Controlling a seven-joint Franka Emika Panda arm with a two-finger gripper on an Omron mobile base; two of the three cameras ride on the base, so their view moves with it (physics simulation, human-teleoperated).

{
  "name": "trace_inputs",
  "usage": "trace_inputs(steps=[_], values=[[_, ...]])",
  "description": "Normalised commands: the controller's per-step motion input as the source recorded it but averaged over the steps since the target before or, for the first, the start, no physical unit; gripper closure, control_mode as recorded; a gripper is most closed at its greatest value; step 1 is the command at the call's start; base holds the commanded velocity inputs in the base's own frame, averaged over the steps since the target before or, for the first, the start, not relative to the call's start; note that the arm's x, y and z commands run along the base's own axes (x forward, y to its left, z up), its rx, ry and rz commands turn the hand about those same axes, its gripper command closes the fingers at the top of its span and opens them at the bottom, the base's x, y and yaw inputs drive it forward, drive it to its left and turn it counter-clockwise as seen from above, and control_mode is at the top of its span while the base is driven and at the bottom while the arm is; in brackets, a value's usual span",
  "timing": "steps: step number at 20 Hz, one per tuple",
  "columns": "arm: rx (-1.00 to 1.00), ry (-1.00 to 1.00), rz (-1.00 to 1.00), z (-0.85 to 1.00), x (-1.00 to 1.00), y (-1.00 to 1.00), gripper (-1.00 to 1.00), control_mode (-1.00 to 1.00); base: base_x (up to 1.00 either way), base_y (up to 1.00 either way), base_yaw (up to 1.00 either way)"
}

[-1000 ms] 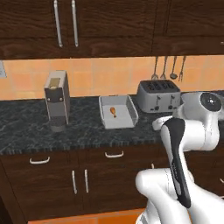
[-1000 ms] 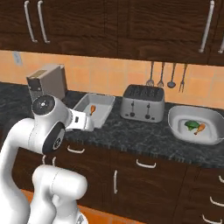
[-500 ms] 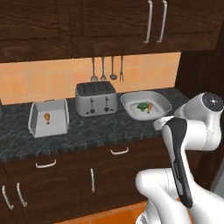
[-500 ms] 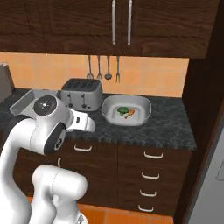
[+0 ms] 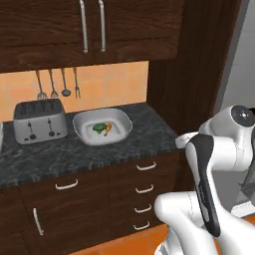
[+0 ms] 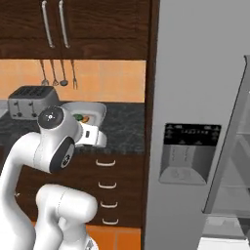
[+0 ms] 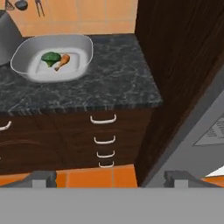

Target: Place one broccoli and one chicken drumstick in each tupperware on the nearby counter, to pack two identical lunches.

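— Item: tupperware, upper left of the hand view, on counter, holding broccoli and drumstick. Drumstick axis?
— Diagonal, upper right to lower left.
— Gripper?
— Bottom centre, spread wide, empty, well apart from tupperware.

1. Toaster: whole in the left base view; in the right base view its right part sits behind the arm; in the hand view only a grey corner shows at the upper left edge.
2. Tupperware: in the right base view its near and left parts are hidden by the arm.
3. Hanging utensils: too small to name each; cut by the hand view's top edge.
4. Fridge: cut by the right base view's top, right and bottom edges.
5. Counter: runs off the left edge in the left base view.
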Motion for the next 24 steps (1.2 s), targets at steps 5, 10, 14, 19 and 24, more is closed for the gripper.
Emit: trace_inputs(steps=[5, 10, 14, 19, 24], values=[[0.00, 0.00, 0.00, 0.00, 0.00, 0.00, -1.00, 1.00, 0.00, -1.00, -0.10], [0.00, 0.00, 0.00, 0.00, 0.00, 0.00, -1.00, 1.00, 0.00, -1.00, -0.05], [0.00, 0.00, 0.00, 0.00, 0.00, 0.00, -1.00, 1.00, 0.04, -1.00, 0.00], [0.00, 0.00, 0.00, 0.00, 0.00, 0.00, -1.00, 1.00, 0.20, -0.68, 0.00], [0.00, 0.00, 0.00, 0.00, 0.00, 0.00, -1.00, 1.00, 0.26, -0.48, 0.00]])
